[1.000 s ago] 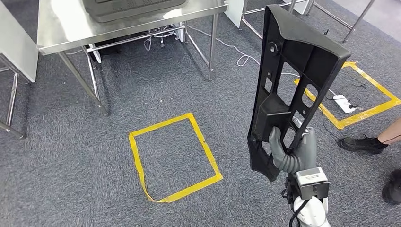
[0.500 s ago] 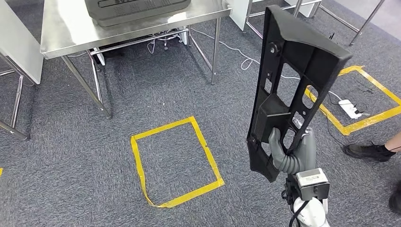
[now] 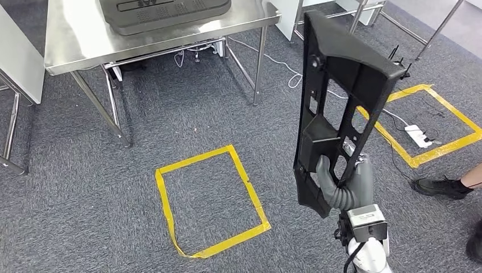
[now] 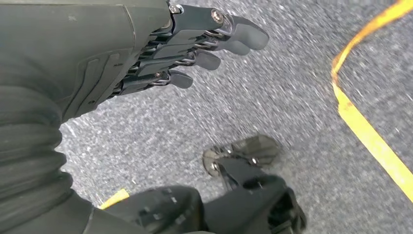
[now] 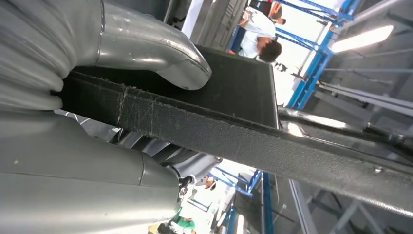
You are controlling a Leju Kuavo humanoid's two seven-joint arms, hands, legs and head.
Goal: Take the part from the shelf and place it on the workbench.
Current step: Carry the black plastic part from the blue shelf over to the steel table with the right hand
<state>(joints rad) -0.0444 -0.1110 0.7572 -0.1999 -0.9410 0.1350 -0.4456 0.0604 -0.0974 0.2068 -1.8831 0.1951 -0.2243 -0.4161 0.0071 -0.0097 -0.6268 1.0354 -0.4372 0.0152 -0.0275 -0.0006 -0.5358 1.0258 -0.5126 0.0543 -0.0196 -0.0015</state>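
The long, stiff black part (image 3: 341, 108) is held upright, gripped low by the right hand (image 3: 345, 183); top-heaviness is judged likely. The left hand (image 4: 195, 44) hangs empty, fingers loosely extended.

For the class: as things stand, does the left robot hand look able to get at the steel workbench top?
Probably not yet. The left robot hand hangs empty above the carpet, while the workbench stands further ahead across open floor; the right robot hand grips the black part.

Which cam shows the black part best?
Head view: the whole black part stands upright in the right hand, cutouts visible. Right wrist view shows its edge close up, under the thumb. Left wrist view looks at floor.
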